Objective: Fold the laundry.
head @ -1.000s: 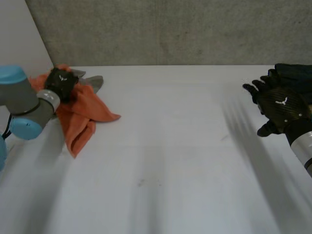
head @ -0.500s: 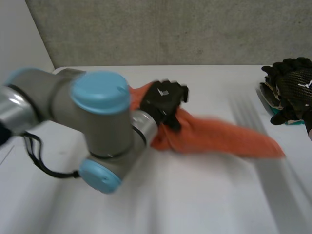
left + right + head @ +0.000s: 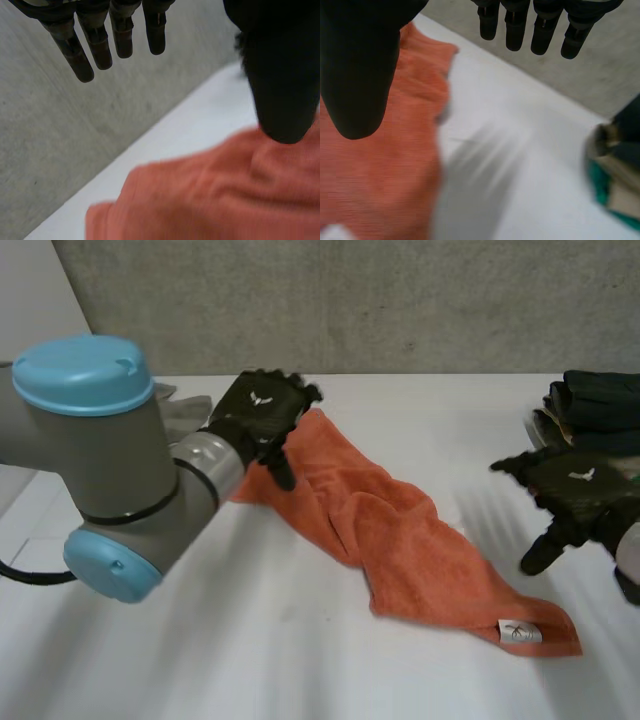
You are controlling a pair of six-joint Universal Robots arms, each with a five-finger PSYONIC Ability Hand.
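I see the towel point(image 3: 400, 540) lying slantwise on the table point(image 3: 300, 670), far left to near right, my left hand point(image 3: 258, 415) with fingers straight at its far end, my right hand point(image 3: 570, 490) likewise uncurled beside its near end.

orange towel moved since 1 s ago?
Yes. The orange towel was bunched at the table's far left corner; now it stretches across the middle, tagged end near the right hand.
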